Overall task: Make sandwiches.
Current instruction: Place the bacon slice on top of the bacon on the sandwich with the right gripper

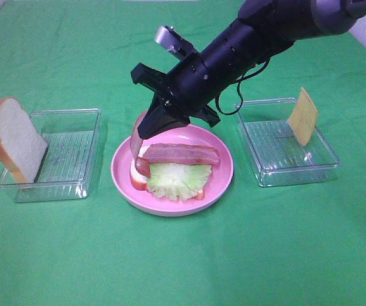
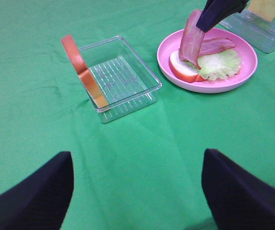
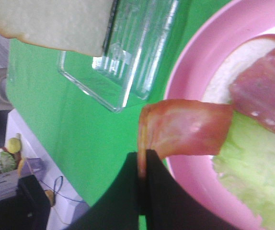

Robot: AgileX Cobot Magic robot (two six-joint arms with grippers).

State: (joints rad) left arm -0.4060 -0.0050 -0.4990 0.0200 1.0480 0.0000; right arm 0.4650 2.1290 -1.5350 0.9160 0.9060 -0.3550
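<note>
On the pink plate (image 1: 224,178) lies a bread slice (image 1: 137,181) topped with a ruffled lettuce leaf (image 1: 178,178) and one bacon strip (image 1: 182,153). My right gripper (image 1: 146,129) reaches across to the plate's left side, shut on the upper end of a second bacon strip (image 1: 136,145). That strip hangs down, its lower end touching the sandwich; the right wrist view shows the fingers (image 3: 152,191) pinching the strip (image 3: 185,127). My left gripper (image 2: 137,191) stands open above bare green cloth, its fingers (image 2: 32,196) wide apart with nothing between them.
A second bread slice (image 1: 14,139) leans on the clear tray (image 1: 68,159) at the left. Another clear tray (image 1: 285,150) at the right holds an upright yellow cheese square (image 1: 303,116). Green cloth covers the table.
</note>
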